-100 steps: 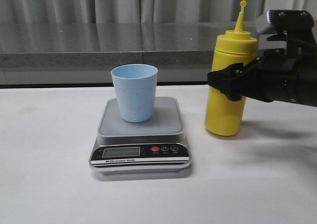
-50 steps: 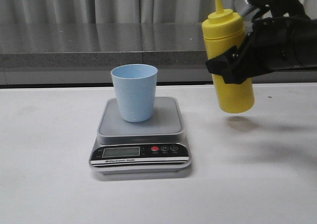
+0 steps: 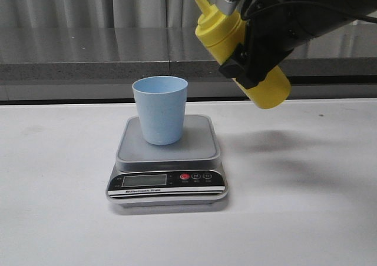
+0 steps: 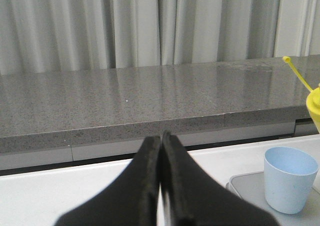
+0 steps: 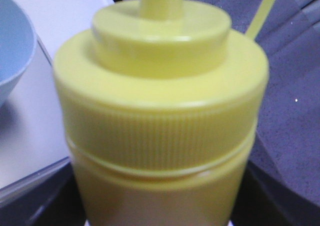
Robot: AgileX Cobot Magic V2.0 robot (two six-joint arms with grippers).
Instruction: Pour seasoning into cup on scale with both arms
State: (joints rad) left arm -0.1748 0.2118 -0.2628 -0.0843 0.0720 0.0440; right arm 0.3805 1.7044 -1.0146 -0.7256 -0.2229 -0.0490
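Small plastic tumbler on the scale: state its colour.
Light blue, plain; the small plastic tumbler shows best in the front view.

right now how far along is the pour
Done: the light blue plastic cup stands on the silver-grey digital scale. In hand: the right tool holds the yellow squeeze bottle aloft, tilted toward the cup. Left: bringing the nozzle over the cup and pouring. The left tool is shut, idle.
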